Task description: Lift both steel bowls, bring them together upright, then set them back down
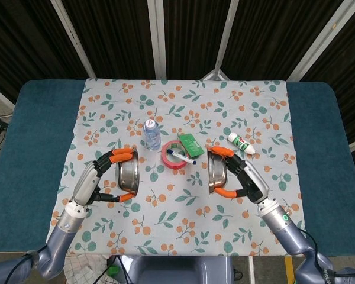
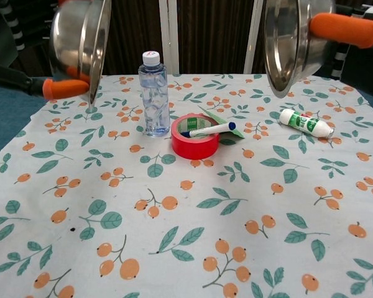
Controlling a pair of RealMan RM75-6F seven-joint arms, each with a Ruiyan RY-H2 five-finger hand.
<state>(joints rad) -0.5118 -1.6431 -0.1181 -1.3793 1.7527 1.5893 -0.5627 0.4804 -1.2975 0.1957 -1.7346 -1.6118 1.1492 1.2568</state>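
Observation:
My left hand (image 1: pixel 96 182) grips the left steel bowl (image 1: pixel 129 172) well above the floral cloth, orange fingertips (image 2: pixel 64 87) pressed against its outside. The bowl (image 2: pixel 81 42) is tipped on edge, mouth facing the table's middle. My right hand (image 1: pixel 247 181) holds the right steel bowl (image 1: pixel 216 172) at about the same height, an orange finger (image 2: pixel 345 28) across its side. That bowl (image 2: pixel 290 40) also stands on edge, mouth turned inward. A wide gap separates the two bowls.
Between the bowls and further back, on the cloth (image 1: pixel 183 207), stand a water bottle (image 1: pixel 152 134) and a red tape roll (image 1: pixel 174 155) with a pen (image 2: pixel 212 129) across it, beside a green card (image 1: pixel 190 144). A white tube (image 1: pixel 241 142) lies at the right.

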